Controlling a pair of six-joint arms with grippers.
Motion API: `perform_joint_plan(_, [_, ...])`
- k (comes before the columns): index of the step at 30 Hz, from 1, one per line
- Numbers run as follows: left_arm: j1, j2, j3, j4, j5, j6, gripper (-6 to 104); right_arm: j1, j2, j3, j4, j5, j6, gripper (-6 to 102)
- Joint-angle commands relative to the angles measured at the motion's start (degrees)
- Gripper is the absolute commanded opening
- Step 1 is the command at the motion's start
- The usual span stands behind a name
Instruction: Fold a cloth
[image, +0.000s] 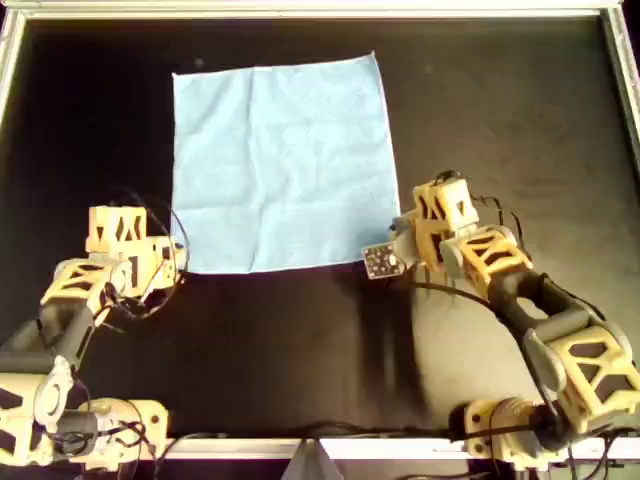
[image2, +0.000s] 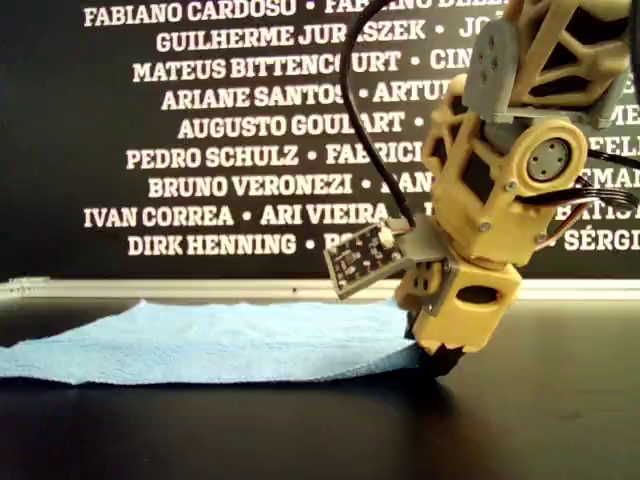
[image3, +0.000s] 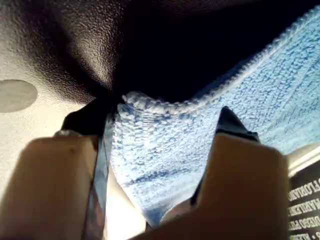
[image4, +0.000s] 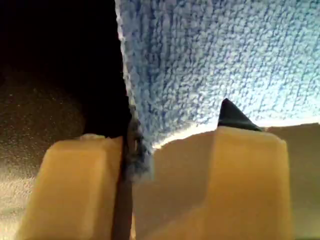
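The light blue cloth (image: 285, 160) lies spread flat on the black table, also seen in the exterior view (image2: 220, 340). My first gripper (image: 398, 238) is at the cloth's near right corner in the overhead view, tip down on the table (image2: 435, 360). In the first wrist view its jaws (image3: 162, 122) are open around that corner of the cloth (image3: 165, 150), which bulges up between them. My second gripper (image: 178, 262) is at the near left corner. Its jaws (image4: 131, 145) are open at the cloth's edge (image4: 215, 65).
A metal rail (image: 320, 10) frames the black table. A small circuit board (image: 380, 260) sticks out from the first gripper's side (image2: 360, 258). A black banner with white names (image2: 250, 130) stands behind the table. Loose cables hang by both arms.
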Motion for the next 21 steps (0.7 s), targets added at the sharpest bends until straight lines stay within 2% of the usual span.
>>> perform_joint_plan(1, [-1.23,-0.26,-0.97,-0.7,0.26,0.35,73,-0.35,0.62,-2.55,0.88,-0.62,0.18,61])
perform_joint_plan(4, [-1.23,-0.26,-0.97,-0.7,0.26,0.35,70,-0.35,0.79,-2.55,0.88,-0.62,0.18,52])
perform_joint_plan(7, [-1.23,-0.26,-1.05,-0.7,0.35,0.35,61,-0.35,1.23,-2.64,0.79,-0.62,0.18,42])
perform_joint_plan(13, [-1.23,-0.09,-3.16,-0.7,0.53,0.35,38,-0.35,1.41,-2.64,0.7,-0.7,0.26,29])
perform_joint_plan(16, [-1.23,0.44,-4.57,-0.7,0.62,-0.53,25,-0.35,1.41,-2.64,0.7,-0.7,0.26,21])
perform_joint_plan(21, [-1.23,0.79,-5.27,-0.7,0.62,-0.62,4,-0.35,1.49,-2.64,0.53,-0.7,0.26,-2])
